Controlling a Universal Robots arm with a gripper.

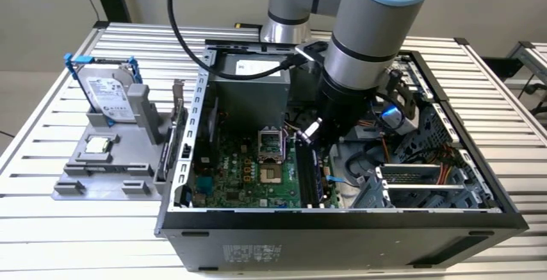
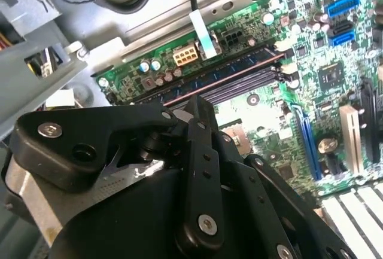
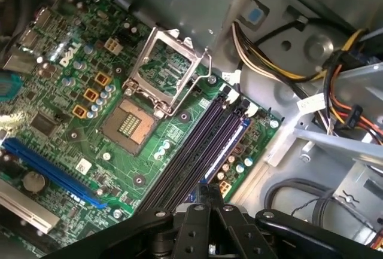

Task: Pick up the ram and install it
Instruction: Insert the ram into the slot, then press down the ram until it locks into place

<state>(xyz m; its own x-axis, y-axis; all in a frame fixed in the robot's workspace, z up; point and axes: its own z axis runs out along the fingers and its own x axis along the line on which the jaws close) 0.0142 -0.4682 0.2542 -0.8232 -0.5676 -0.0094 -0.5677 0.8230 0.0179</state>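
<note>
While the pincer (image 1: 309,138) hangs over the memory slots (image 3: 200,145), grip state unclear, the ram should stay parallel to them.

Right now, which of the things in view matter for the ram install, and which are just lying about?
Job: gripper, over the memory slots on the motherboard; ram itself not clearly made out.
Lying about: hard drive and processor chip, both on the grey stand outside the case.

No print can be made out on the hard drive's label (image 1: 109,97) or the case's sticker (image 1: 253,252)
</note>
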